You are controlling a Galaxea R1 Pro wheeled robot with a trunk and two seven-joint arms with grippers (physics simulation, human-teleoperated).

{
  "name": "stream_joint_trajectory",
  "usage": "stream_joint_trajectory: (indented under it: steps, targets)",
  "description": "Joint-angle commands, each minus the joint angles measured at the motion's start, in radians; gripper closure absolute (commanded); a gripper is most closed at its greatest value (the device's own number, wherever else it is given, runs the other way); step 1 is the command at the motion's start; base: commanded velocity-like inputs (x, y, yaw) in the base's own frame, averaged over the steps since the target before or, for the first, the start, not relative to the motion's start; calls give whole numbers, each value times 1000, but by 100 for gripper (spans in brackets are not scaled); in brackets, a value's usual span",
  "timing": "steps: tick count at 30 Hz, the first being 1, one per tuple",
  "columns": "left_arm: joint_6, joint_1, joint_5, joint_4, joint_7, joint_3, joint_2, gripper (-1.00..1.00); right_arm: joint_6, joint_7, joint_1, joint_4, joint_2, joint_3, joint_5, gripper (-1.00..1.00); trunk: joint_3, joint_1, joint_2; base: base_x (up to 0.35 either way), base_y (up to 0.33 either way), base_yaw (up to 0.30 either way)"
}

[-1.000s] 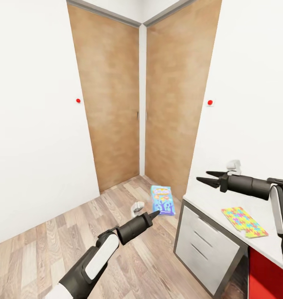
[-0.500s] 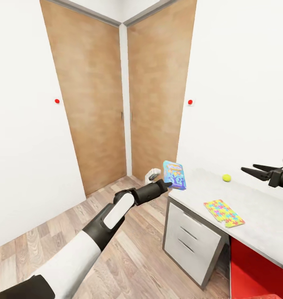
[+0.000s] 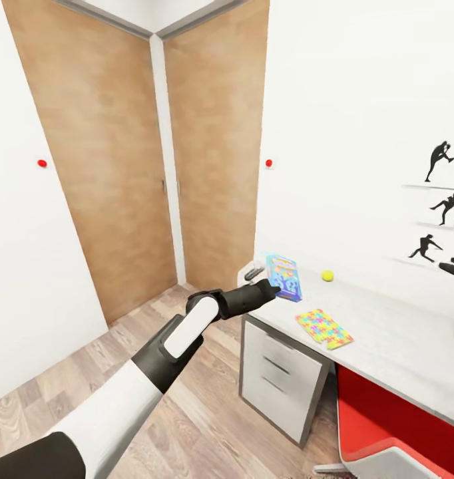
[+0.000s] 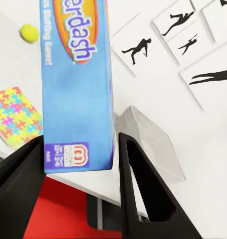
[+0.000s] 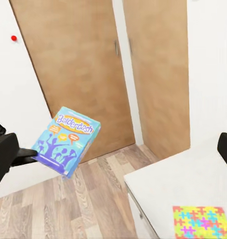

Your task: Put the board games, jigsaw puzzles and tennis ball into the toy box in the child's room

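From my head, my left gripper is closed on the blue board game, holding it above the near corner of the table. On the table lie the jigsaw puzzle and, beyond it, the tennis ball. My right gripper peeks in over the table; I cannot tell its opening.

Left wrist: black fingers flank the board game; a clear box stands on the table beyond it.

Right wrist: the board game is held up in my left gripper.

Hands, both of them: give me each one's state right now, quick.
Left hand: closed on the blue Balderdash board game box, held up at the table's edge.
Right hand: just the fingertips show at the frame edge; cannot tell.
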Motion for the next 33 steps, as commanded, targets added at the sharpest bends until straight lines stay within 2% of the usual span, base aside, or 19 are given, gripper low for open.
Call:
stream_joint_trajectory:
  steps: [1, 4, 7, 12, 13, 15, 16, 17, 18, 19, 24, 26, 28, 29, 33]
  targets:
    - [2, -1, 18, -3, 10, -1, 1, 100, 12, 22, 1, 0, -5, -13, 2, -100, -2, 0, -1, 0, 0, -295]
    - [6, -1, 26, -23, 11, -2, 3, 100, 16, 56, 5, 1, -10, -33, 6, -100, -2, 0, -1, 0, 0, -295]
    - [11, 1, 31, -76, 13, 1, 7, 100, 18, 47, 6, 1, -10, -41, 9, -100, -2, 0, -1, 0, 0, -294]
    - [47, 3, 55, -115, 24, 7, 11, 100, 19, -27, 7, 1, -9, -45, 11, -100, 5, -7, 13, 0, 0, -293]
    - [56, 3, 68, -118, 22, 8, 13, 100, 20, -63, 7, 1, -9, -38, 11, -100, 8, -11, 20, 0, 0, -293]
    - [61, 3, 75, -119, 20, 8, 15, 100, 21, -106, 6, 2, -6, -15, 10, -100, 14, -19, 34, 0, 0, -293]
    - [62, 3, 77, -119, 20, 7, 16, 100, 27, -145, 5, 2, 4, 28, 10, -100, 17, -23, 41, 0, 0, -293]
    - [61, 3, 77, -118, 20, 6, 16, 100, 32, -161, 5, 2, 13, 54, 10, -100, 20, -27, 48, 0, 0, -293]
    - [44, 3, 63, -112, 22, 0, 16, 100, 55, -202, 0, 2, 57, 145, 9, -100, 24, -30, 55, 0, 0, -293]
    - [39, 3, 56, -111, 23, -1, 16, 100, 58, -208, -1, 2, 66, 160, 9, -100, 27, -34, 62, 0, 0, -293]
    - [22, 5, 42, -107, 18, -3, 15, 100, 58, -231, -4, 2, 97, 206, 9, -100, 42, -53, 97, 0, 0, -293]
    - [17, 40, 42, -121, 10, 7, 18, 100, 58, -251, -4, 2, 103, 213, 9, -100, 42, -53, 97, 0, 0, -293]
    - [16, 65, 40, -139, -16, 29, 19, 100, 58, -263, -5, 2, 107, 216, 9, -100, 42, -53, 97, 0, 0, -293]
    - [22, 84, 32, -151, -65, 61, 22, 100, 58, -272, -5, 2, 110, 217, 9, -100, 42, -53, 97, 0, 0, -293]
    - [16, 107, 33, -160, -100, 82, 50, 100, 58, -277, -5, 2, 111, 218, 9, -100, 42, -53, 97, 0, 0, -293]
